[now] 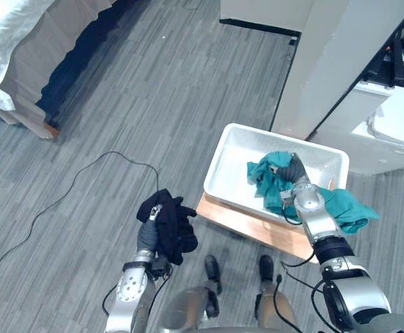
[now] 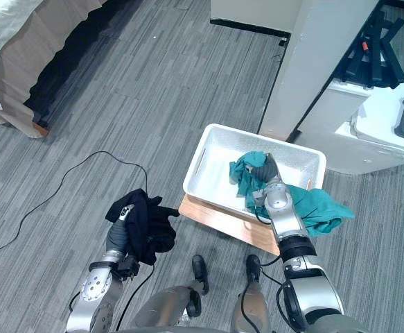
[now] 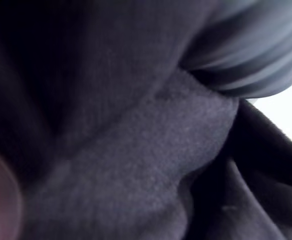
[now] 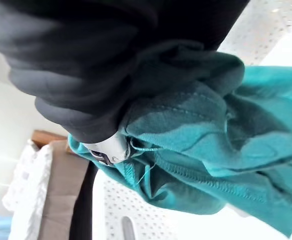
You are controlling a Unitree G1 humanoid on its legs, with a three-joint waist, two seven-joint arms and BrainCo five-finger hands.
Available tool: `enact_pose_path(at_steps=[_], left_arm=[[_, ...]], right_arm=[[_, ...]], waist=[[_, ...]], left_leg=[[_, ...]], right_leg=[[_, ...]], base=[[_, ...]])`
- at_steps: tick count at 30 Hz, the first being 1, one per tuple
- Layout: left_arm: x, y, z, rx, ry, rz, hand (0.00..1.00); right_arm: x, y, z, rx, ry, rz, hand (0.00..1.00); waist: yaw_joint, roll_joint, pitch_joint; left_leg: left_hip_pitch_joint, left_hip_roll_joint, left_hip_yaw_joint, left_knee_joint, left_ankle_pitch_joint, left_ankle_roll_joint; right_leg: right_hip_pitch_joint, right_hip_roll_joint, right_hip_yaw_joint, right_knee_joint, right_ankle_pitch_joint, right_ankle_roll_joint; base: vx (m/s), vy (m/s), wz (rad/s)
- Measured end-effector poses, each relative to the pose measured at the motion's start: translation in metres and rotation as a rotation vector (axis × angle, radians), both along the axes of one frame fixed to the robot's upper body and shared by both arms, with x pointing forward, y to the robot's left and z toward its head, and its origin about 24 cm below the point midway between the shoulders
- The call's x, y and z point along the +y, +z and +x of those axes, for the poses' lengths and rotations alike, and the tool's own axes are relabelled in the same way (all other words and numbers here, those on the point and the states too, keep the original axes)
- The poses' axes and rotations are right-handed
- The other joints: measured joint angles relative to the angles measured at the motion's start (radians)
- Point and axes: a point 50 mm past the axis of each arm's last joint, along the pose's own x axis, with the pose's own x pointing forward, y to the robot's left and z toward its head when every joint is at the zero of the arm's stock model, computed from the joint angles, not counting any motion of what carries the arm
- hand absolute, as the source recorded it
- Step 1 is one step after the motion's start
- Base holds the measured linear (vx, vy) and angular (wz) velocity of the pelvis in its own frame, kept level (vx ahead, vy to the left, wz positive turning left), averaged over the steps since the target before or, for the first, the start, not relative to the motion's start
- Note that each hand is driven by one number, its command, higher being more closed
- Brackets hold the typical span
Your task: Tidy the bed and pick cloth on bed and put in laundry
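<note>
Clutching teal cloth (image 1: 265, 179) in curled right hand (image 1: 295, 172) over white laundry basket (image 1: 219, 163), one end draped outside the rim: likely to stay in basket if released. Bunching black cloth (image 1: 177, 229) in closed left hand (image 1: 148, 234), beside basket, not yet over it

So you've got a grey plank floor (image 1: 153, 104) carrying everything here. The bed (image 1: 21, 41) sits on it in the far left corner, white sheet over a beige skirt. Nearer you, a bit to the right, a low wooden bench stands on the floor with the white tub (image 1: 219, 163) parked on top, near a white pillar (image 1: 326, 62)
</note>
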Motion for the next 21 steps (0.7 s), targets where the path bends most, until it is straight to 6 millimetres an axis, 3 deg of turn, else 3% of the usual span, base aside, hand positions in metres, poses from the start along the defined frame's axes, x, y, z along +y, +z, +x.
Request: enact_pose_path(at_steps=[3, 8, 11, 13, 18, 21], left_arm=[[0.001, 0.023, 0.002, -0.098, -0.013, 0.006, 1.0], [0.011, 0.063, 0.004, -0.283, 0.015, 0.027, 1.0], [0.022, 0.08, 0.008, -0.36, 0.076, 0.078, 1.0], [0.025, 0.087, 0.013, -0.389, 0.112, 0.119, 1.0], [0.025, 0.108, 0.027, -0.482, 0.181, 0.175, 1.0], [0.026, 0.12, 0.051, -0.525, 0.236, 0.188, 1.0]], right_arm=[[-0.003, 0.003, -0.006, -0.021, -0.007, -0.119, 0.0], [-0.02, 0.011, -0.034, -0.104, -0.057, -0.36, 0.0], [-0.033, 0.013, -0.051, -0.124, -0.103, -0.5, 0.0], [-0.042, 0.009, -0.063, -0.109, -0.13, -0.549, 0.0], [-0.056, 0.004, -0.084, -0.075, -0.19, -0.585, 0.0], [-0.061, -0.002, -0.094, -0.05, -0.216, -0.554, 0.0]], waist=[[-0.005, 0.0, 0.0], [-0.034, -0.004, -0.002], [-0.055, -0.028, -0.022], [-0.059, -0.047, -0.053], [-0.092, -0.057, -0.095], [-0.112, -0.058, -0.116]], left_leg=[[0.038, 0.008, 0.022, -0.003, -0.001, -0.001], [0.132, 0.014, 0.053, -0.044, -0.005, -0.006], [0.172, 0.011, 0.078, -0.073, -0.003, -0.008], [0.195, 0.011, 0.1, -0.091, 0.0, -0.013], [0.232, 0.017, 0.126, -0.1, 0.002, -0.016], [0.242, 0.017, 0.153, -0.1, 0.002, -0.016]], right_leg=[[0.027, 0.008, 0.02, 0.0, 0.0, 0.0], [0.092, 0.012, 0.04, -0.007, -0.006, 0.008], [0.111, 0.012, 0.046, -0.009, -0.024, 0.032], [0.118, 0.016, 0.052, -0.012, -0.038, 0.039], [0.142, 0.027, 0.073, -0.02, -0.038, 0.038], [0.142, 0.034, 0.097, -0.022, -0.037, 0.038]], base=[[0.0, -0.031, -0.21], [-0.02, -0.022, -0.19], [-0.04, -0.029, -0.23], [-0.02, -0.053, -0.29], [-0.01, -0.039, -0.16], [-0.04, -0.026, -0.18]])
